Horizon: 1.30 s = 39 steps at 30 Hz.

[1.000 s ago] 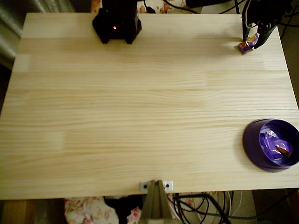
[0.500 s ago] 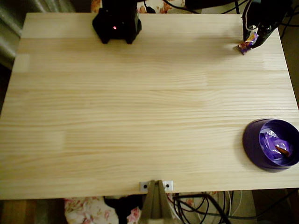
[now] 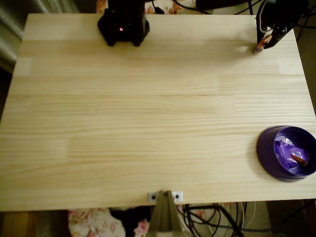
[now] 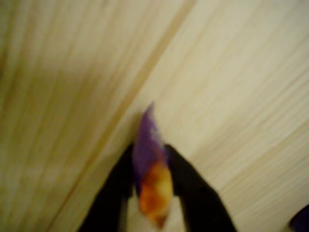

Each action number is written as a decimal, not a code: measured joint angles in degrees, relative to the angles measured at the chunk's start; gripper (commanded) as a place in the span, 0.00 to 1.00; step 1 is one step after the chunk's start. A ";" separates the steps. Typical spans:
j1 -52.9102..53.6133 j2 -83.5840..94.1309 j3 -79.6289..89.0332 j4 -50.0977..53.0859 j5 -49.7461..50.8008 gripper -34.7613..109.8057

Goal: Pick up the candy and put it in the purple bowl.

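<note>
Candy pinched edgewise in the gripper, top right corner of the table.

In my wrist view the gripper has both black fingers pressed against the candy, purple end forward, orange patch nearest the camera. Overhead, I see it at the wooden table's far right, well apart from the purple bowl holding a crumpled purple wrapper.

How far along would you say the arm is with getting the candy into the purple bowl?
Done: the gripper has shut on the candy, pinched edge-on between both fingers near the table's top-right corner in the overhead view. In hand: the pickup. Left: carrying it to the purple bowl at the lower right, which holds a crumpled purple wrapper, and releasing.
</note>
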<state>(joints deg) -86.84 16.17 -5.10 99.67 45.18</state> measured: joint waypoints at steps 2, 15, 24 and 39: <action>0.00 0.00 0.62 -0.09 -0.62 0.26; 1.58 3.96 5.89 0.00 -2.02 0.24; 2.81 11.51 9.05 0.18 -2.90 0.24; 12.22 23.73 13.62 0.35 -8.35 0.24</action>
<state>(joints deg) -74.62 39.90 8.53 100.02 36.83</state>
